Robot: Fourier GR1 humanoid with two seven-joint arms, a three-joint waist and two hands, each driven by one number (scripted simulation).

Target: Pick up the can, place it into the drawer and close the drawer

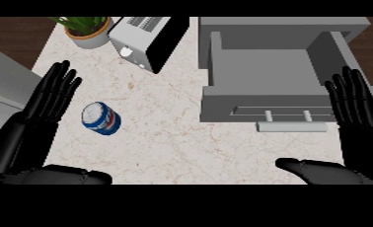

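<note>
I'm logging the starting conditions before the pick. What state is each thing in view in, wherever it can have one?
can: on the counter, held by neither hand.
drawer: pulled open, nothing showing inside.
left hand: open, fingers straight, at the view's left.
right hand: open, fingers straight, at the view's right.
potted plant: upright, at the far left corner.

You see two glossy black robot hands, the left hand (50, 95) out to the left of the open grey drawer (262, 68), the right hand (353, 101) by its right wall. Each has slim, segmented fingers and a thicker, rounded thumb.
</note>
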